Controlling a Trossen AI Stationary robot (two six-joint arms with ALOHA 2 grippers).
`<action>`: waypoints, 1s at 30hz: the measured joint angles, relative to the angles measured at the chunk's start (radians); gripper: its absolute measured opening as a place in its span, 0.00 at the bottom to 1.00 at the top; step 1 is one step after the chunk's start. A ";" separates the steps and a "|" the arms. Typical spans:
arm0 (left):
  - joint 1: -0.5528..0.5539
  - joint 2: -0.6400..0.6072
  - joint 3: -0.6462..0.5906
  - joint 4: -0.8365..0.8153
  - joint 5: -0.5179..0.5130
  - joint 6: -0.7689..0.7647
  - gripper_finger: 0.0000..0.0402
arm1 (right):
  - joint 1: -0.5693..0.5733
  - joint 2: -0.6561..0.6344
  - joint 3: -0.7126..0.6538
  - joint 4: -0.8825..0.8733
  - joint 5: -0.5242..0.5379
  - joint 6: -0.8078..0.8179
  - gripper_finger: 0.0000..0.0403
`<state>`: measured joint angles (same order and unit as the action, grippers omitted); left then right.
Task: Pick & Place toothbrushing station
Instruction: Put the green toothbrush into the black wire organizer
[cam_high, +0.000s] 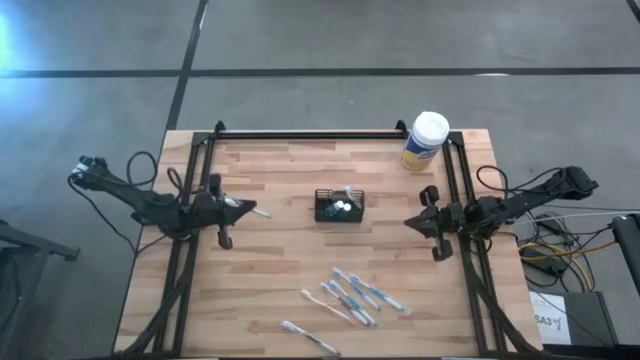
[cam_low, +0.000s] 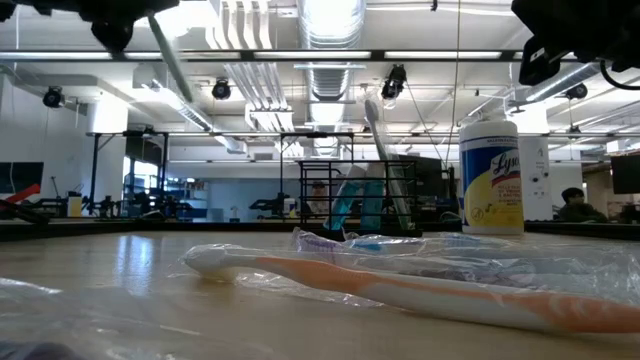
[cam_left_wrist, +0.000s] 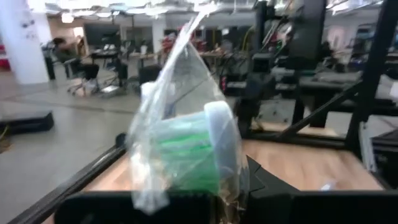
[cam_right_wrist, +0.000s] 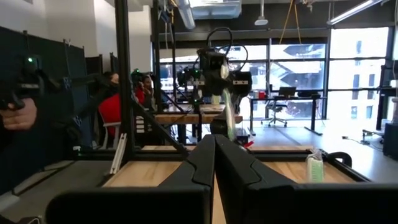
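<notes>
The caddy sits mid-table, canister at the far right corner (wrapped toothbrushes nearer the front).

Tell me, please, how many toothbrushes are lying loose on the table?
6, as far as I can separate them: five clustered toothbrushes overlap in front of the caddy, and a lone toothbrush lies nearer the table front edge. Overlapping wrappers may hide another.

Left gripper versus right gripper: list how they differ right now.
The left gripper is shut on a wrapped green toothbrush; the right gripper is shut on nothing. The left sits over the table's left side, the right at its right edge. Both hang off the wood, pointing toward the caddy.
</notes>
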<state>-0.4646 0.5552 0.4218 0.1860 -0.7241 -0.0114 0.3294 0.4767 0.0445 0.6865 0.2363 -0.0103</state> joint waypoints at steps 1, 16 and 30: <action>0.008 0.025 0.016 0.020 0.008 0.012 0.02 | 0.000 0.000 0.000 0.000 0.000 -0.005 0.02; 0.274 0.481 0.388 0.014 0.251 0.141 0.02 | 0.000 -0.001 0.000 -0.001 0.000 -0.023 0.02; 0.585 0.800 0.496 0.051 0.620 0.061 0.02 | 0.000 0.004 0.000 -0.002 0.000 -0.027 0.02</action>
<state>0.1199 1.3553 0.9176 0.2371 -0.1040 0.0498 0.3292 0.4811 0.0447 0.6847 0.2363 -0.0378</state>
